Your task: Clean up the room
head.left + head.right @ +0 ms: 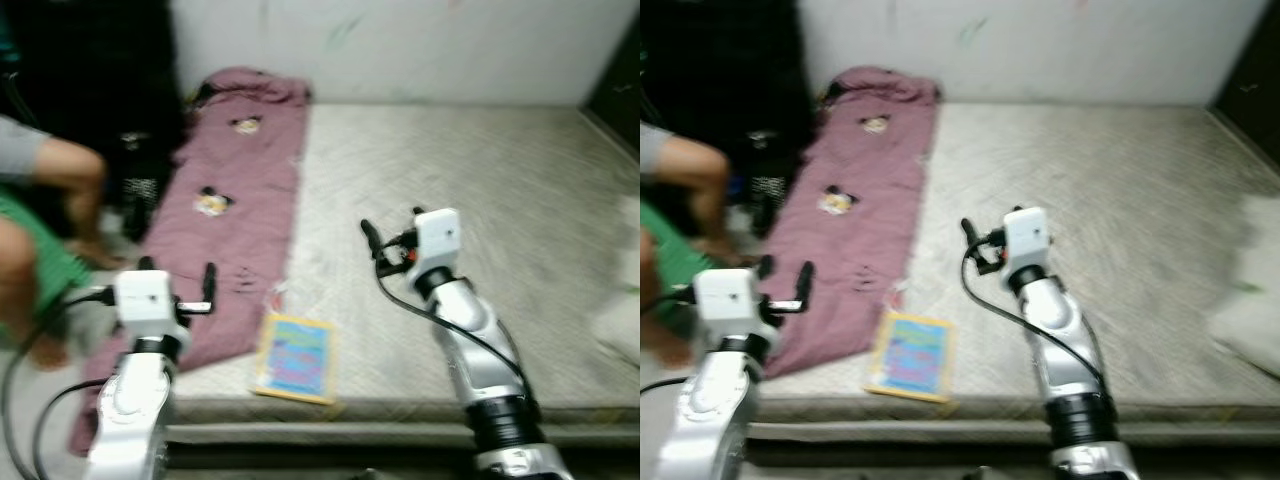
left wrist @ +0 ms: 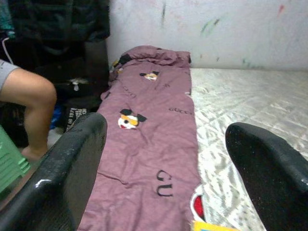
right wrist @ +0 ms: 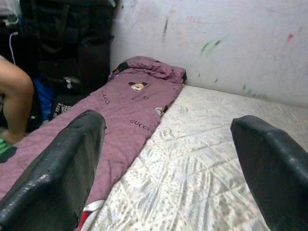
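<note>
Fingers (image 2: 72, 163) apart above blanket (image 1: 235, 200), book (image 1: 296, 357)

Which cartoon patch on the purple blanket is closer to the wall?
The upper patch on the blanket, by the bunched end. The other patch sits lower, nearer the left gripper.

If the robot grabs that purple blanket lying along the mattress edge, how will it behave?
The purple blanket would probably be floppy: it lies flat in soft folds and drapes over the mattress edge. A pinch would likely lift only a bunch, the rest dragging. The left pincer, open, hangs near it.
</note>
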Controlling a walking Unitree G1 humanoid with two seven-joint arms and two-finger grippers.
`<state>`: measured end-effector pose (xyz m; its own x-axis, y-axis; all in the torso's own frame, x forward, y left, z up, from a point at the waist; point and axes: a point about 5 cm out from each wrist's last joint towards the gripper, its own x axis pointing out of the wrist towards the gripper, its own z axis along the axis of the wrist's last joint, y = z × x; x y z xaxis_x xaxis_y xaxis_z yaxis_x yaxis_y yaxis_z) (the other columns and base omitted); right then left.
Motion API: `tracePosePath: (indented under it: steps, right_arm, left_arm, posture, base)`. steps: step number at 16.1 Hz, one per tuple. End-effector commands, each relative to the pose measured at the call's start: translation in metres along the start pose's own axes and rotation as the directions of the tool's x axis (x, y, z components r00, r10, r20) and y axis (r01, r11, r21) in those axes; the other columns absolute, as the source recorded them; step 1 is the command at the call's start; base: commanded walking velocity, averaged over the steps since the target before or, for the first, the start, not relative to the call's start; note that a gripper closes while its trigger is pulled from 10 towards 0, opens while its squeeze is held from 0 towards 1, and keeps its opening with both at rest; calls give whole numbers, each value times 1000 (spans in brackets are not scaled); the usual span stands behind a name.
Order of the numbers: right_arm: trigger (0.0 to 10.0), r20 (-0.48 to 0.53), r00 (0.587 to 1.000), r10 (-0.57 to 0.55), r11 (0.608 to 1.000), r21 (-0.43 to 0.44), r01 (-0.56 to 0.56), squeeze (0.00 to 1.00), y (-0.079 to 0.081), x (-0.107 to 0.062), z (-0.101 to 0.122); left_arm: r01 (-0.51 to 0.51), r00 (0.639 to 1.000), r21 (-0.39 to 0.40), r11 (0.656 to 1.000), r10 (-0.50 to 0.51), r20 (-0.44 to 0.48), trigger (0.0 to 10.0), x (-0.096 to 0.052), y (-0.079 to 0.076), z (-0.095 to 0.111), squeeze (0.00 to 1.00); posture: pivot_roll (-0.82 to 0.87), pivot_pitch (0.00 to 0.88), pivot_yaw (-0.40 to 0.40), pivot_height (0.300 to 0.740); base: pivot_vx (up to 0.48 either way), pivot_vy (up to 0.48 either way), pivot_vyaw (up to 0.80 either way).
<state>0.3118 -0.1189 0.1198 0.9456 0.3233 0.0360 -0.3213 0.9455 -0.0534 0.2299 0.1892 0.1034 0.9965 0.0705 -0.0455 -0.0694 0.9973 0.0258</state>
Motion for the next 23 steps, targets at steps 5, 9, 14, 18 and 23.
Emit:
tracePosePath:
  steps: [5, 9, 14, 18, 23]
  right_arm:
    - [10000, 10, 1000, 8, 1000, 6, -8, 0, 3, 3, 4]
    - [10000, 9, 1000, 6, 1000, 10, -6, 0, 3, 4, 4]
    - [10000, 2, 1000, 5, 1000, 24, -5, 0, 2, 6, 3]
    - [10000, 7, 1000, 5, 1000, 21, -5, 0, 2, 6, 4]
    - [10000, 2, 1000, 4, 1000, 26, -4, 0, 2, 6, 3]
  left_arm:
    - [-40, 999, 35, 999, 40, 12, 10000, 2, 3, 5, 0]
    - [-19, 1000, 15, 1000, 18, 25, 10000, 3, 1, 6, 0]
    - [-25, 999, 19, 999, 25, 29, 10000, 4, 1, 6, 0]
    - [-17, 999, 24, 1000, 16, 30, 10000, 5, 1, 6, 0]
    - [-10, 1000, 21, 1000, 9, 24, 10000, 4, 0, 6, 0]
  posture:
    - [-29, 0, -7, 740]
    - [-29, 0, -7, 740]
    - [-31, 0, -8, 740]
    - [-33, 0, -6, 740]
    - [-33, 0, -7, 740]
  base:
    - [0, 0, 0]
    - [0, 0, 0]
    - [0, 0, -320]
    - [0, 0, -361]
    - [0, -181, -731]
